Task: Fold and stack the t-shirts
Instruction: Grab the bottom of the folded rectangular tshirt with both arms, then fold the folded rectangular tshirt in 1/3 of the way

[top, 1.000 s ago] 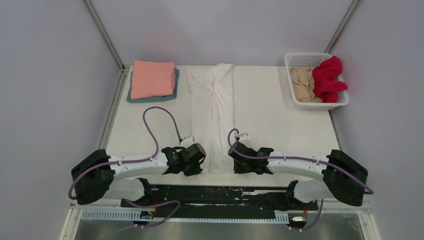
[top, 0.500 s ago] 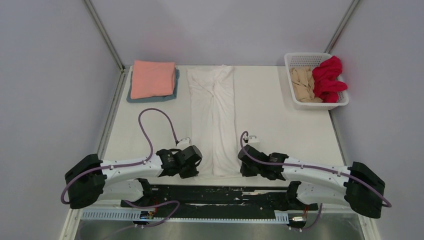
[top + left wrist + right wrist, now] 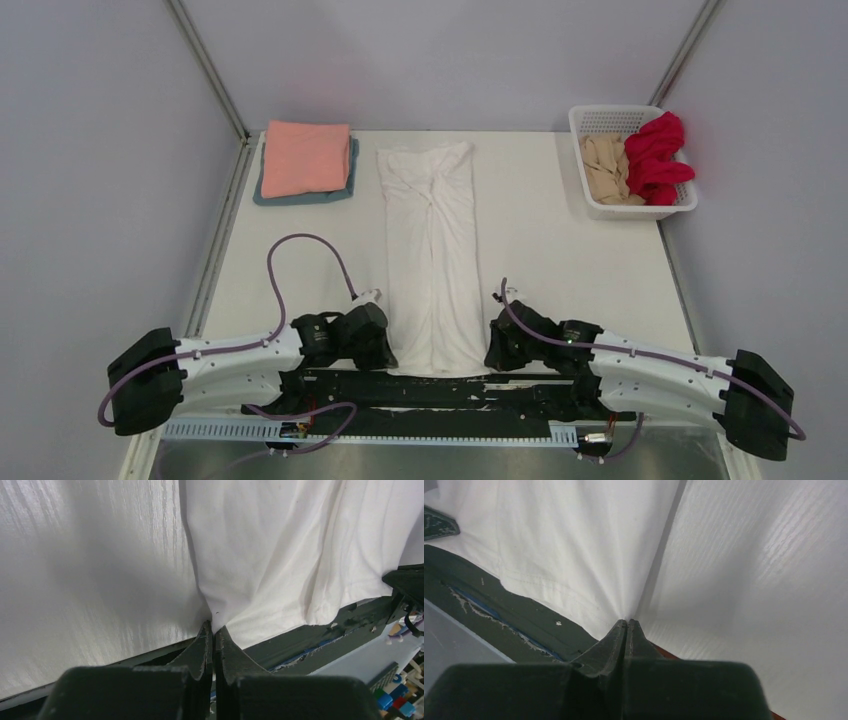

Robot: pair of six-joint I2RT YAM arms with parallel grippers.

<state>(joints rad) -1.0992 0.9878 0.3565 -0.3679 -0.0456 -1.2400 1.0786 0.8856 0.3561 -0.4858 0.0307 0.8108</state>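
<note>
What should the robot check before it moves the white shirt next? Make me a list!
1. Left end effector pinching the white shirt at its near corner: ok.
2. Right end effector pinching the other near corner: ok.
3. White shirt smooth: not ok, there is a twisted wrinkle along its middle.
4. White shirt fully on the table: not ok, its near hem lies over the dark rail.
5. Stack ready: ok, the pink shirt is folded on top of the grey-blue shirt.
6. More shirts to fold: ok, the red shirt and beige shirt are in the basket.
</note>
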